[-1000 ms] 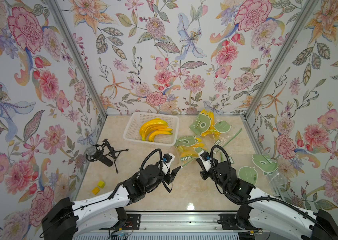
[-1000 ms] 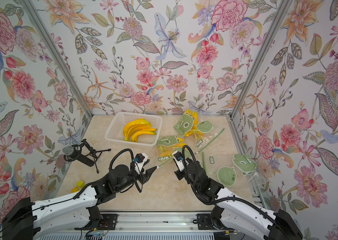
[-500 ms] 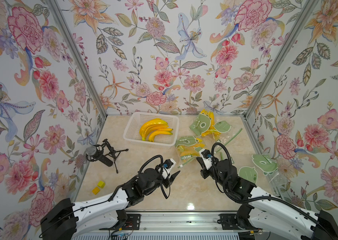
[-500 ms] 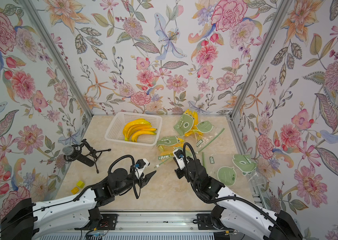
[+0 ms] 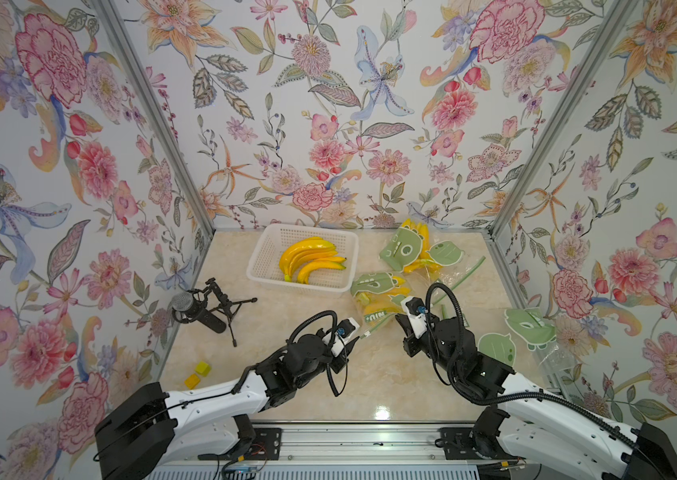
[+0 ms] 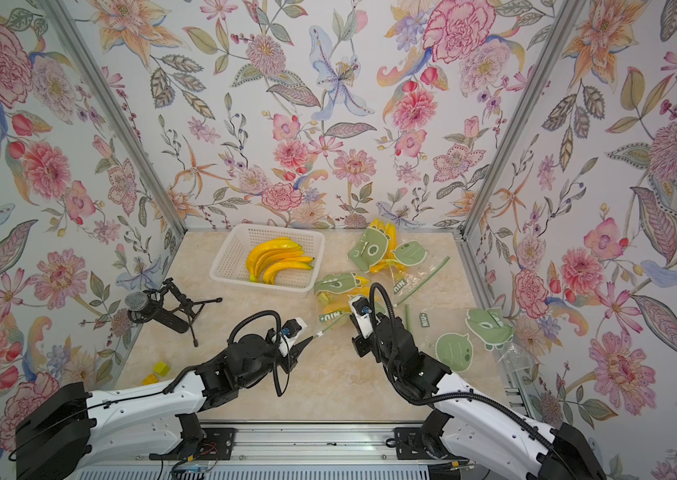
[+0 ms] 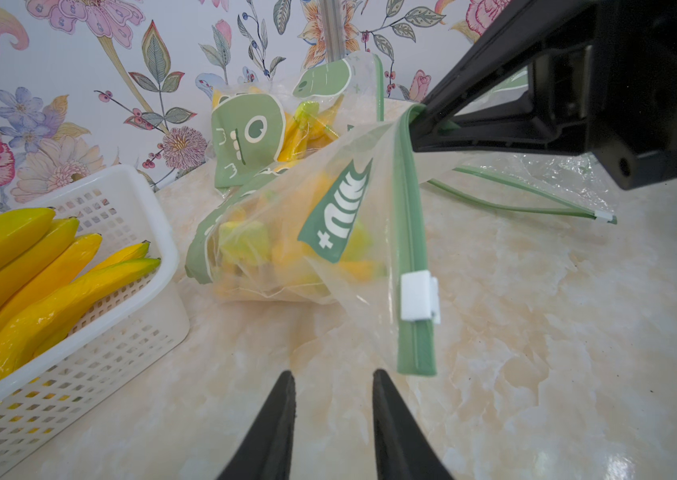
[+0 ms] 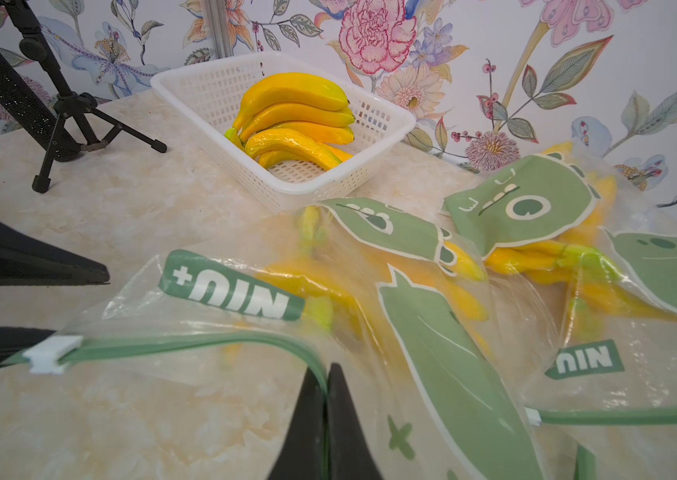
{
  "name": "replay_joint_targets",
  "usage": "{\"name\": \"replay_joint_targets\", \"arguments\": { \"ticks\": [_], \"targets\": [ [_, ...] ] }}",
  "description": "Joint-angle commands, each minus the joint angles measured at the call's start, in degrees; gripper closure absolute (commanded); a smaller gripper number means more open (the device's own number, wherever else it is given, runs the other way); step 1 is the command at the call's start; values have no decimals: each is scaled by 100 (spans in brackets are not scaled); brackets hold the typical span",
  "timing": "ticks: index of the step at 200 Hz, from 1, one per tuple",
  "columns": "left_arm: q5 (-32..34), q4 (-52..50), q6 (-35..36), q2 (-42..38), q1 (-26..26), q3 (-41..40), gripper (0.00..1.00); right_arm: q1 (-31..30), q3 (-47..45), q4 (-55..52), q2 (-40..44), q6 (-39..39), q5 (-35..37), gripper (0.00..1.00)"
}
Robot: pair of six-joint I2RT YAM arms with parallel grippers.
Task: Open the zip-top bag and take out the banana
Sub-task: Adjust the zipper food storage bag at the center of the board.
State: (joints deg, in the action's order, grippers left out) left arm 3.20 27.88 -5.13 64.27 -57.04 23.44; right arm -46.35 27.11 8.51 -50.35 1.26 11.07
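Observation:
A clear zip-top bag point(image 5: 374, 307) with green prints lies mid-table, a yellow banana point(image 7: 287, 249) showing through the plastic. My right gripper point(image 8: 325, 376) is shut on one end of the bag's green zip strip point(image 8: 187, 343), lifting that edge. The white slider point(image 7: 419, 296) sits near the strip's other end. My left gripper point(image 7: 332, 372) is open just short of that free end, with nothing between its fingers. Both top views show the left gripper point(image 5: 356, 336) facing the right gripper point(image 5: 399, 321) across the bag's mouth.
A white basket point(image 5: 301, 286) holding several bananas stands at the back. Another bag with bananas point(image 5: 407, 249) lies behind, flat empty bags point(image 5: 528, 328) at the right. A microphone on a tripod point(image 5: 204, 309) and two yellow blocks point(image 5: 197, 374) are at the left.
The left gripper's jaws have narrowed and it has shifted slightly near the zip strip's free end. The right gripper has kept its hold on the strip.

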Motion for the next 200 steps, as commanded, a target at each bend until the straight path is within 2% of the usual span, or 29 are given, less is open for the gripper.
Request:
{"name": "replay_joint_targets", "arguments": {
  "ticks": [1,36,84,103,118,127,172,186,200],
  "targets": [
    [-122,350,5,20,-62,89,66,32,154,-41,30,-152,-91,100],
    [-553,413,33,126,-62,253,60,33,162,-60,-20,-211,-109,100],
    [-804,437,82,418,-71,420,63,28,176,-38,-85,-266,-170,100],
    [-838,492,88,461,-71,471,68,24,148,-28,-107,-260,-159,100],
    [-726,354,58,543,-64,583,90,31,148,-47,-105,-250,-94,100],
    [-702,289,59,600,-65,636,96,40,138,-64,-85,-249,-58,100],
    [-679,183,69,568,-67,612,99,87,34,-87,11,-134,-99,100],
    [-613,170,102,429,-67,520,99,90,-66,-3,145,65,-352,92],
    [-601,119,166,288,-62,438,100,85,-259,227,434,372,-802,80]
  ]
}}
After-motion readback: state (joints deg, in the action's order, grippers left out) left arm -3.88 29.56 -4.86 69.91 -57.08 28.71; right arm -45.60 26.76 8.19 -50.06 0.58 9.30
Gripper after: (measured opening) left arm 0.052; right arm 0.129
